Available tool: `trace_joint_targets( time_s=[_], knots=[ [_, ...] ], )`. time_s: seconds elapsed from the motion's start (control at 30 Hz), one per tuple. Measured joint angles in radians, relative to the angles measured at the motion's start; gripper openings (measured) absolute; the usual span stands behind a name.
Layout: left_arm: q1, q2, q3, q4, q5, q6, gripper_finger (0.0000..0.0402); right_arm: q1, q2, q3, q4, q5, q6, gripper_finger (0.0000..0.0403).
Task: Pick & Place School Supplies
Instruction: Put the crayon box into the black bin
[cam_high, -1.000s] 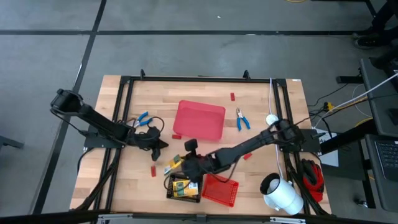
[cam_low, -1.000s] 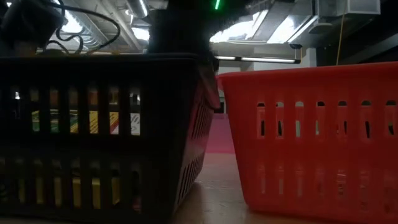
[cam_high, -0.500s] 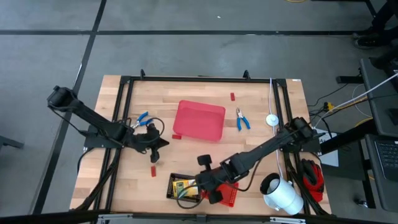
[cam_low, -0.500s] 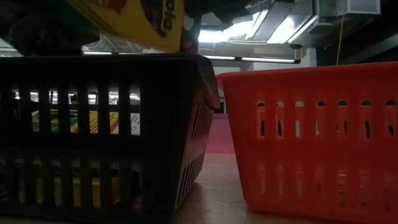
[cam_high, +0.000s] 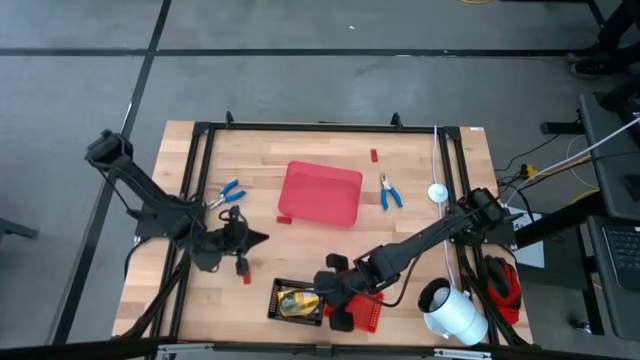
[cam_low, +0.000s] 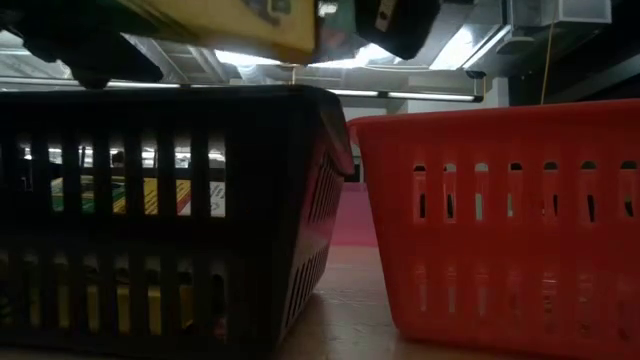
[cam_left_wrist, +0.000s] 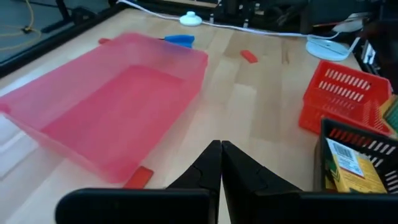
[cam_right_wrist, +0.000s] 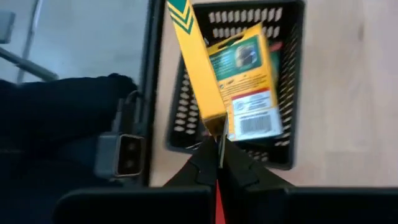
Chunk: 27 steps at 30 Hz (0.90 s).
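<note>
Right wrist view is showing the right tool (cam_right_wrist: 217, 146) pinching the lower edge of a flat yellow-and-green card box (cam_right_wrist: 198, 68), holding it on edge directly over the black slotted plastic basket (cam_right_wrist: 286, 81), where another flat card box with a barcode label (cam_right_wrist: 247, 87) is already lying. From overhead, this tool (cam_high: 322, 298) is sitting at the basket's (cam_high: 276, 300) right rim, near the front of the wooden surface (cam_high: 420, 170), with the red mesh basket (cam_high: 366, 310) just beside it. To finish well, the box should probably be lowered until it is inside the walls before the fingers part, and kept clear of the rim so it is not tipping out.

Meanwhile the left tool (cam_left_wrist: 219, 168) is pressed together and empty, hovering high above the table near a small red rectangular block (cam_high: 245, 277); another small red block (cam_left_wrist: 138, 178) is lying against the translucent red plastic tray (cam_left_wrist: 112, 99). Two blue-handled pliers (cam_high: 228, 190) (cam_high: 389, 192) are waiting either side of that tray.
</note>
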<state>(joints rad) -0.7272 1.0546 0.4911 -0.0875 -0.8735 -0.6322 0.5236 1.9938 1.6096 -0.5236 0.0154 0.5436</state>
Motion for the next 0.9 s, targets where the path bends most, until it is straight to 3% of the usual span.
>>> trace_joint_targets(
  time_s=[0.2,0.43,0.6,0.9],
  knots=[
    [-0.065,0.073,0.0,0.054,-0.094,-0.008,0.0006,-0.008,0.03,0.002,0.01,-0.019,0.071,0.0],
    [-0.107,0.157,0.006,0.228,-0.159,0.137,0.0006,-0.037,0.087,0.001,0.009,-0.038,0.084,0.0],
    [-0.118,0.173,0.066,0.193,-0.167,0.173,0.0006,-0.033,0.088,0.001,0.046,-0.072,0.051,0.0005],
    [-0.13,0.172,0.101,0.181,-0.189,0.224,0.0006,-0.019,0.088,0.001,0.113,-0.108,0.016,0.005]
  ],
)
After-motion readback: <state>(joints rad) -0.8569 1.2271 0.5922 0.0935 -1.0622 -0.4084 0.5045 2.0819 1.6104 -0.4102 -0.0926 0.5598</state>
